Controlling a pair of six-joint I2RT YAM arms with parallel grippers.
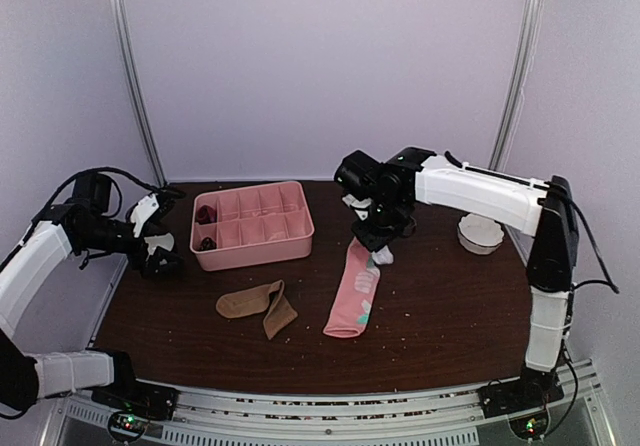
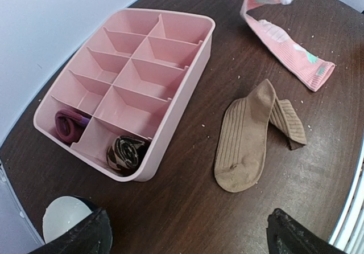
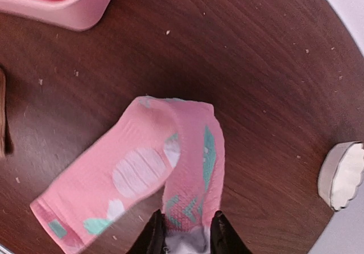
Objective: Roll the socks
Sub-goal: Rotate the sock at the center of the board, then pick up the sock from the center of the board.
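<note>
The right gripper (image 3: pixel 187 238) is opening to let go of the white toe end of the pink socks (image 3: pixel 142 174), which is still up while the rest trails onto the table (image 3: pixel 256 66) right of the pink tray (image 1: pixel 255 251), probably to straighten the pair for rolling. The left gripper (image 2: pixel 187 237) hangs empty, jaws wide apart, left of the tray, and the tan socks (image 1: pixel 258 306) lie crossed on its near side. The wrist view shows the fingertips at its bottom edge, but whether both pink socks were pinched is unclear.

left end effector (image 2: pixel 190 234) spread; right end effector (image 3: pixel 186 237) opening
</note>
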